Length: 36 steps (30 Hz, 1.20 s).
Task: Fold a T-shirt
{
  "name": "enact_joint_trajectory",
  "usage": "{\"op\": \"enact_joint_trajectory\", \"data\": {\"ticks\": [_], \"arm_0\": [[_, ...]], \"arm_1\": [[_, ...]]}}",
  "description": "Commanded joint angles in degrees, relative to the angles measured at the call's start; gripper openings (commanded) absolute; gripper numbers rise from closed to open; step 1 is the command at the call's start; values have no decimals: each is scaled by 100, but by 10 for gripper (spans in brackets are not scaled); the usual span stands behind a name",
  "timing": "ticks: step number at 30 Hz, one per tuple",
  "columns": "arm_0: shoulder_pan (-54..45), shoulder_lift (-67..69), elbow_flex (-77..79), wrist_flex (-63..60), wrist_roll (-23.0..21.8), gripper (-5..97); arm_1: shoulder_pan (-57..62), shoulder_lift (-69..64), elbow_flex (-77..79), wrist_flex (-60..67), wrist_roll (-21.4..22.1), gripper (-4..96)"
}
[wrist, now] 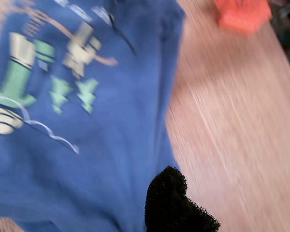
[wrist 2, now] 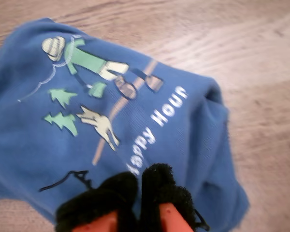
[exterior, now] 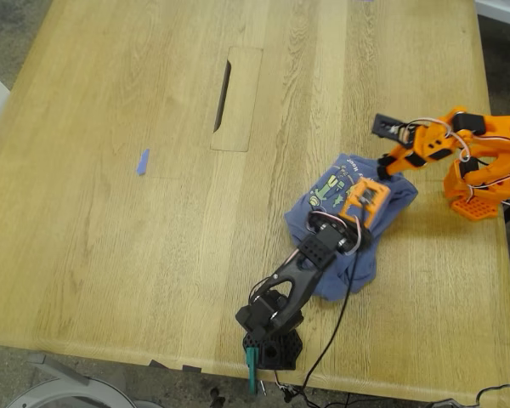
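The T-shirt lies bunched and partly folded on the wooden table, at the exterior view's right of centre, with its green-and-cream print facing up. The black arm is my first arm. My first gripper hovers over the shirt's middle. Only one black padded fingertip shows above the blue cloth, so its opening is unclear. The orange arm is my second arm. My second gripper is at the shirt's far right edge. Its black pads sit together beside the "Happy Hour" text.
A small blue tape scrap lies on the table at the exterior view's left. A cut-out slot is in the tabletop behind the shirt. The orange arm's base and the black arm's base stand at the table's edges.
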Motion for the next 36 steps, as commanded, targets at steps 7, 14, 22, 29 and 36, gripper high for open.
{"op": "enact_joint_trajectory", "data": {"ticks": [7,14,22,29,36], "arm_0": [[-949,-53,606,-1670,-378,154],[-1107,-308,1090,-2399,-580,10],[-1406,-571,1644,-3111,-642,10],[-1784,-615,1828,-3243,-712,8],[-2285,-791,2021,-3419,-721,0]], "arm_1": [[-343,-1582,-800,-1529,-70,1],[-510,-2452,-1222,-2057,-70,1],[-571,-2074,343,-3067,88,1],[-536,-914,1872,-3050,149,1],[-448,598,2777,-2145,202,1]]}}
